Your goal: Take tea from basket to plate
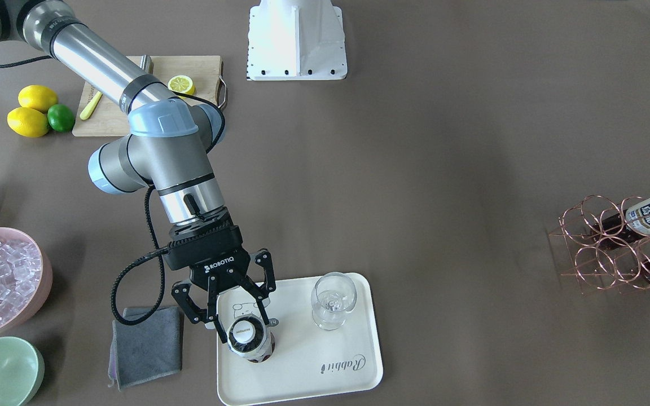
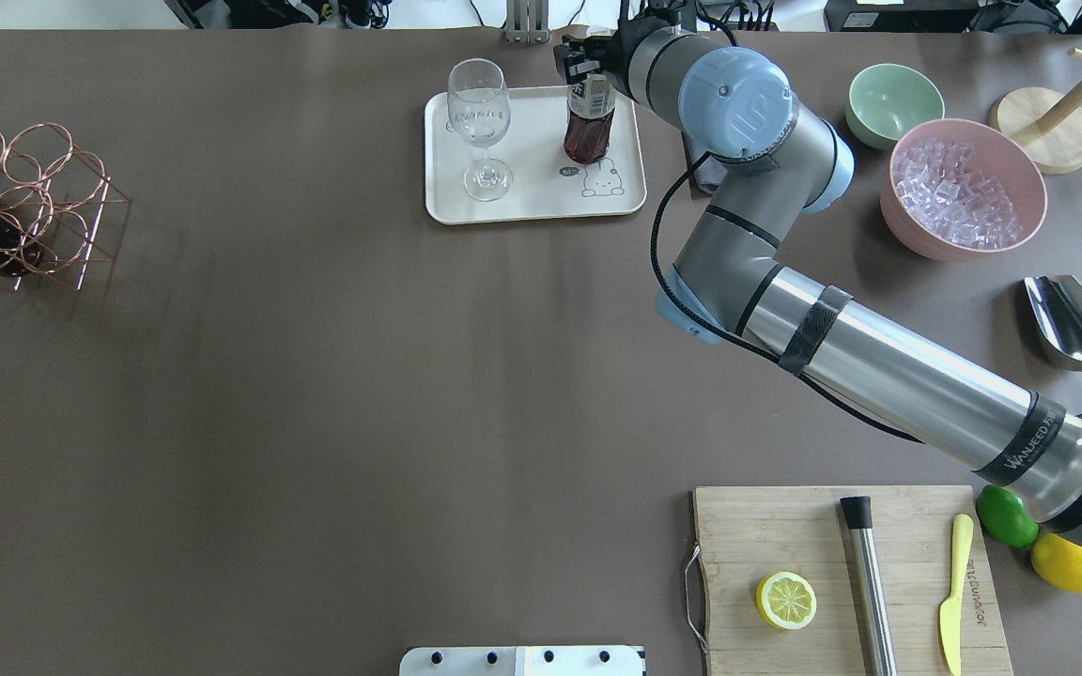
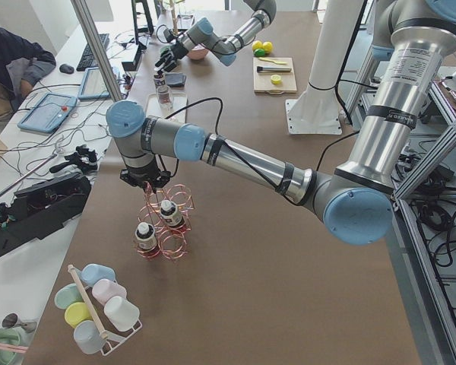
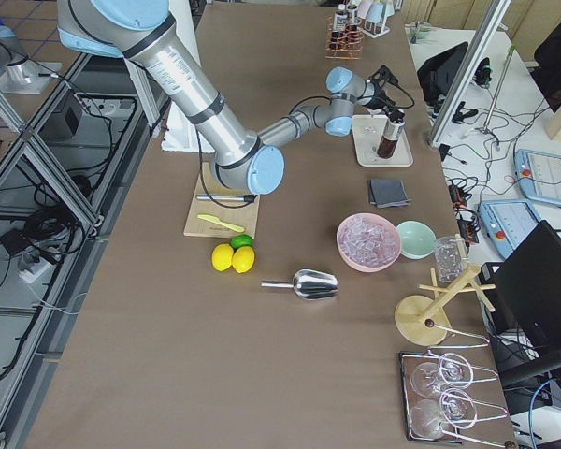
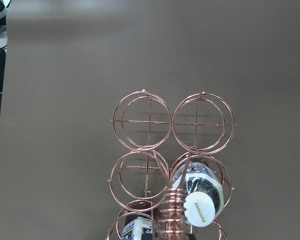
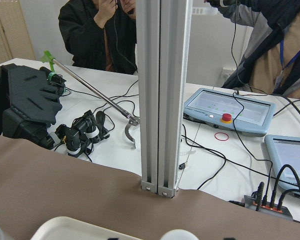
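tea (image 1: 250, 338) stands on the plate (image 1: 313, 361) by the table's (image 1: 415, 197) far edge | right gripper (image 1: 239, 322) spread wide around it, not squeezing | left gripper (image 3: 146, 179) over the basket (image 2: 34, 188) at the left end, gripping it | tea looks light, smooth, tippy: hold its middle

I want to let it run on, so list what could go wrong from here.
The right gripper looks open, close around the tea standing on the plate; a sideways retreat could tip it. The glass stands near it on the same plate and might get hit if the tea falls.
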Robot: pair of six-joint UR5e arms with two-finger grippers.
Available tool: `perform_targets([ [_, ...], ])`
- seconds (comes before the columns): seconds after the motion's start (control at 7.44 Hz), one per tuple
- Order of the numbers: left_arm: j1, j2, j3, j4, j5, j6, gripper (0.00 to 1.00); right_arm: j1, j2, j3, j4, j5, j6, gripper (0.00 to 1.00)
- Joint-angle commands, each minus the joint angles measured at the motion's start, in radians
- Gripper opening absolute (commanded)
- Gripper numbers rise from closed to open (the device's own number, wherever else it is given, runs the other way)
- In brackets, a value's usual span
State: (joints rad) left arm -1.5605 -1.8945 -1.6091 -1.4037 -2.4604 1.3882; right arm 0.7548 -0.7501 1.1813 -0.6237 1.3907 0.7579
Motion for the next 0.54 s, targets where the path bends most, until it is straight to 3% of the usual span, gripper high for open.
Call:
perform_targets([
  [0.0, 0.01, 0.009, 0.008, -0.018, 0.0, 0.0, 0.0, 0.003, 0.006, 0.024, -0.002, 0.005, 0.012, 1.0],
  [0.13, 0.013, 0.009, 0.005, -0.023, 0.0, -0.002, 0.0, 0.024, 0.0, 0.067, -0.028, 0.034, 0.014, 1.0],
  [0.27, 0.013, 0.011, 0.003, -0.024, 0.0, -0.002, 0.0, 0.078, -0.008, 0.177, -0.168, 0.13, 0.011, 1.0],
  [0.4, 0.013, 0.015, -0.002, -0.024, 0.0, -0.002, 0.0, 0.102, -0.068, 0.331, -0.294, 0.155, 0.014, 1.0],
])
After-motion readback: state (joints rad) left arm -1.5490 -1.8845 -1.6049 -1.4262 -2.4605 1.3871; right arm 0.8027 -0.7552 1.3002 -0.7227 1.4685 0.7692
